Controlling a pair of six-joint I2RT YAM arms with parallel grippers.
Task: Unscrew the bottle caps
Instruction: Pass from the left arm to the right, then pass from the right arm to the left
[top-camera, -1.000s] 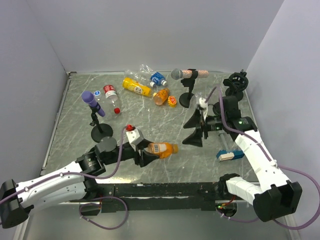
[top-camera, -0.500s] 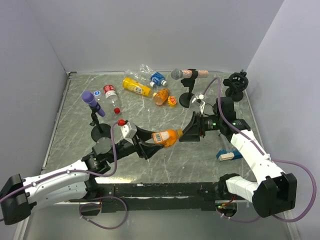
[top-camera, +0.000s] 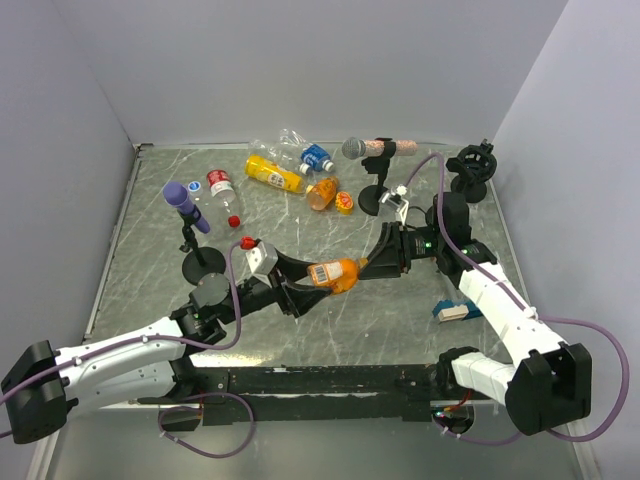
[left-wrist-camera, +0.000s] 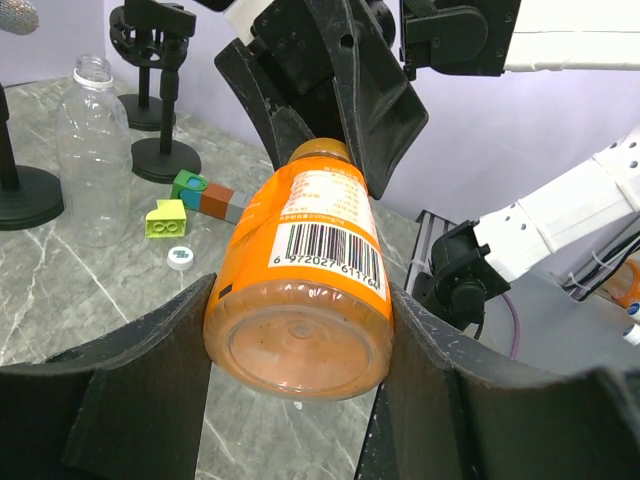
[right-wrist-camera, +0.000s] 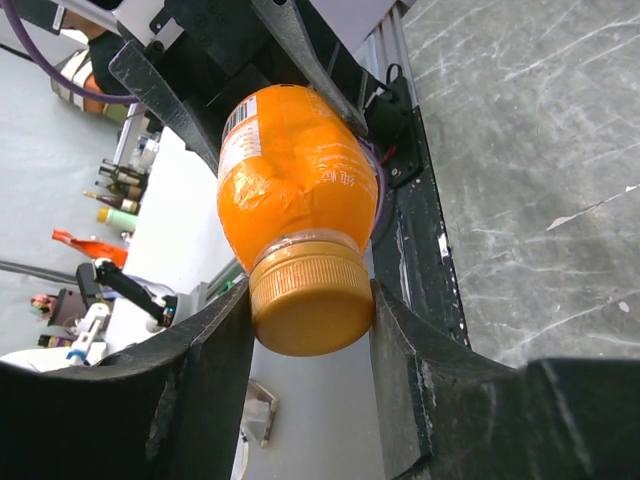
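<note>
Orange bottle (left-wrist-camera: 310, 215) held between two grippers

The left gripper (left-wrist-camera: 300, 297) clamps the bottle's base end, a black finger pressed on each side, with the barcode label facing up. At the far end, the right gripper (left-wrist-camera: 335, 160) has its dark fingers on either side of the cap (left-wrist-camera: 322, 150). On the marbled table (left-wrist-camera: 60, 300) behind stand a clear, capless bottle (left-wrist-camera: 92, 150) and black stands (left-wrist-camera: 165, 160). Near them lie a yellow-green block (left-wrist-camera: 167, 220), a row of coloured blocks (left-wrist-camera: 207, 195) and a small white disc (left-wrist-camera: 180, 258).
</note>
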